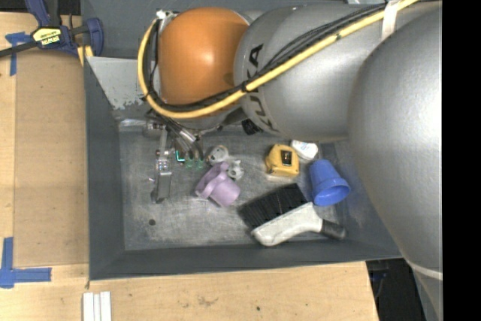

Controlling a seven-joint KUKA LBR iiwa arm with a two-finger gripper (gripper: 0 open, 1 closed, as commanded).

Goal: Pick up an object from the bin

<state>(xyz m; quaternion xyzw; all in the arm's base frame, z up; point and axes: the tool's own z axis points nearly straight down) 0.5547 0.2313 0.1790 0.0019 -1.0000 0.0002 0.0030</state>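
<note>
**A:** Where is the gripper?

**B:** The gripper (161,178) hangs below the arm's orange cover (199,56), low over bare floor in the left-centre of the grey bin (105,184). I cannot tell whether it is apart or together.

**A:** What lies nearest?

**B:** A lilac plastic piece (219,188) lies on its side just right of it, near the frame's centre. Further right are a yellow tape measure (282,160), a blue cup (327,183) and a black brush (279,208) with a white handle.
</note>
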